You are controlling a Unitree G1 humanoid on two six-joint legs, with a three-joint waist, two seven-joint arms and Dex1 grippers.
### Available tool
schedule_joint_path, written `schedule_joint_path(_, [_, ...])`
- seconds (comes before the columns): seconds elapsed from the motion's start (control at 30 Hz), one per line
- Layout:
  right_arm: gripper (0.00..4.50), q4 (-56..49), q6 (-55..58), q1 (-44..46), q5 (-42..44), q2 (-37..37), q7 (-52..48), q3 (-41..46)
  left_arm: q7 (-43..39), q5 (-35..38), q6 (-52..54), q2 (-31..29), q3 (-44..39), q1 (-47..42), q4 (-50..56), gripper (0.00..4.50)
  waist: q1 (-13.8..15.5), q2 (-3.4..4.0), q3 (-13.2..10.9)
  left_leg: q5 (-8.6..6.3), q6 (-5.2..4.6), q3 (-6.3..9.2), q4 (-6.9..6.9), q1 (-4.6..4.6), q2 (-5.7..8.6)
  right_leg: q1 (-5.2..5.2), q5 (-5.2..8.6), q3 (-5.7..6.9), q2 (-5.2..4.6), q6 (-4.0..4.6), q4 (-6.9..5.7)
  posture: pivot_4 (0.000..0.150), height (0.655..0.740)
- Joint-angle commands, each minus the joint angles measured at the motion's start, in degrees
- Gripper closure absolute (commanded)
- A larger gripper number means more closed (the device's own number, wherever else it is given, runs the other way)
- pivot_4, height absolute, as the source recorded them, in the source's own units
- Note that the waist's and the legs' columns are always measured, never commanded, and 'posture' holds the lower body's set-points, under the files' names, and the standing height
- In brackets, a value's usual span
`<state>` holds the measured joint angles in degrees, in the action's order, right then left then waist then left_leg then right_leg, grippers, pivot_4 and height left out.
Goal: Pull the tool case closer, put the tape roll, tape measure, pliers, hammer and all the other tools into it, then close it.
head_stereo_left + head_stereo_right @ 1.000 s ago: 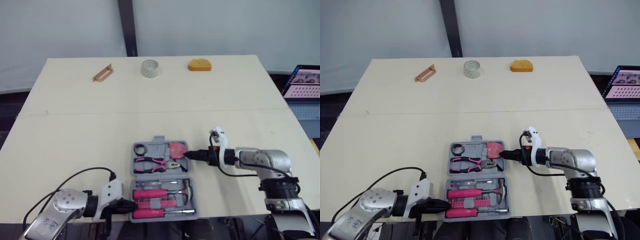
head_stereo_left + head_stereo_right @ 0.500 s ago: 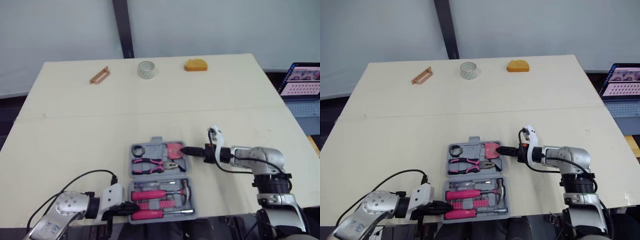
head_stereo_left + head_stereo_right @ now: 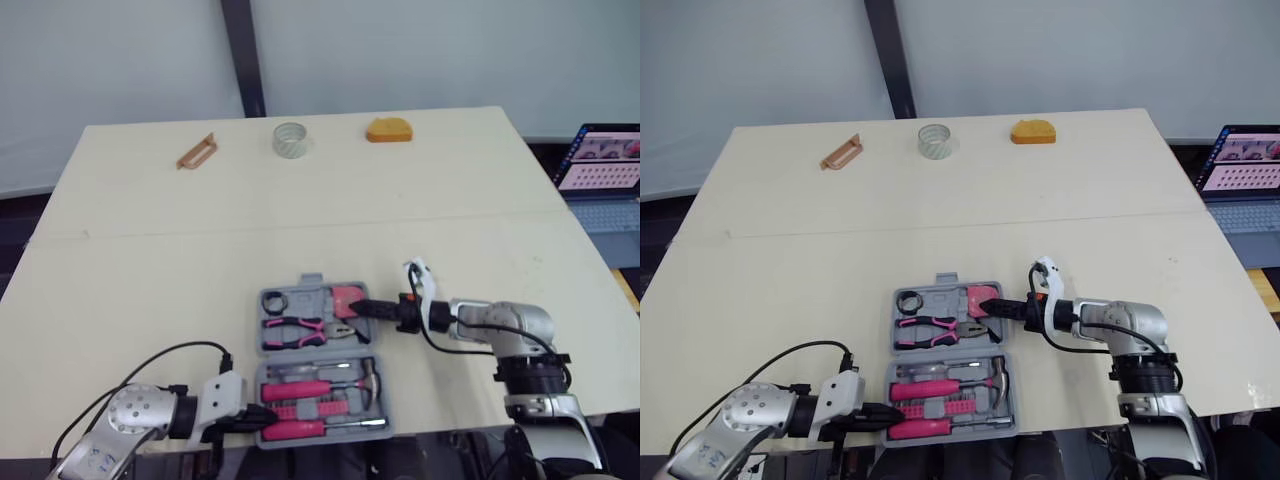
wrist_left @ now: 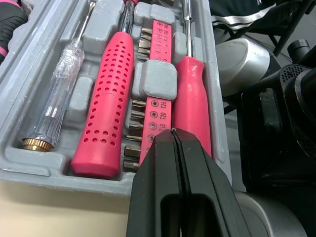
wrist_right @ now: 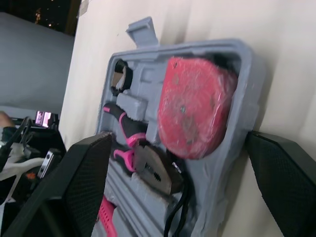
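While pulling seems underway, the wide-open right gripper straddles the grey plastic tool case wall; left gripper closed, empty; draw nearer next.

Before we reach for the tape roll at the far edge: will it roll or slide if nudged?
The tape roll lies flat, hole up, so it probably won't roll unless tipped. It is a hollow ring and likely light, so a nudge should slide it across the smooth table.

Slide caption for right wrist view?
Right gripper, jaws open, straddles the wall of the open grey plastic tool case beside its round pink tape measure.
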<state>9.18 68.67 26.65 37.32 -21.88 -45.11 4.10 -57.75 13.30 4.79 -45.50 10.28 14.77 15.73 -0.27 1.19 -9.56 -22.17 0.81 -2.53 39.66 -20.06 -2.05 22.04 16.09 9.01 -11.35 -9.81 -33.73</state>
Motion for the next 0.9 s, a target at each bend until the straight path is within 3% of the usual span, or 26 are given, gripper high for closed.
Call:
schedule_joint_path(0.03, [0.08, -4.0, -1.0, -0.5, 3.1, -0.8, -4.4, -0.7, 0.7, -2.9, 1.6, -1.4, -0.1, 1.9, -3.7, 4.50, -0.1, 0.01, 0.0, 0.00, 0.00, -0.01, -0.01, 0.00, 0.00, 0.01, 0.00, 0.00, 0.00, 0.00, 0.00, 0.150, 0.7400])
schedule_joint_path(0.6, [0.08, -7.1, -9.1, -2.5, 1.3, -4.6, -12.3, -6.3, 1.3, -2.3, 3.2, -1.6, -1.3, 0.3, -3.6, 4.50, 0.0, 0.02, 0.0, 0.00, 0.00, -0.21, -0.07, -0.01, -0.01, 0.20, 0.00, -0.10, 0.00, 0.00, -0.03, 0.150, 0.7400])
schedule_joint_path(0.9, [0.08, -4.3, -11.2, 1.1, 0.9, -4.0, -12.2, -6.1, 1.8, -1.6, 4.1, -0.8, -1.2, 1.0, -3.2, 4.50, 0.0, 0.02, 0.0, 0.01, 0.01, -0.32, -0.07, -0.02, -0.02, 0.30, 0.00, -0.15, -0.01, 0.00, -0.08, 0.150, 0.7400])
